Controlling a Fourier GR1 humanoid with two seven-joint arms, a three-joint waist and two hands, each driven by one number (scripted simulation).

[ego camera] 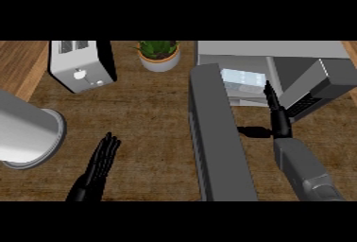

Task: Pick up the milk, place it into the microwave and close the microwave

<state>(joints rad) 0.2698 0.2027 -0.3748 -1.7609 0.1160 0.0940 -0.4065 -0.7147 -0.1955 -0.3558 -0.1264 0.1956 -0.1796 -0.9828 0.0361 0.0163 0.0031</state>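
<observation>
My right hand (277,113) is drawing back, fingers straight and empty, from the milk (241,81) inside the microwave (279,56); its open door (219,137) is jutting alongside. My left hand (97,165) is resting open near the counter's (153,118) front edge, with the toaster (80,66) and plant (159,54) at the back.

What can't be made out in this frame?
- Milk in the microwave: partly hidden by the open door; whether it rests on the floor is unclear.
- Right hand: seen edge-on, contact with milk unclear.
- Grey pot: cut off by the left edge.
- Left hand: open, resting; its forearm is cut off below.
</observation>
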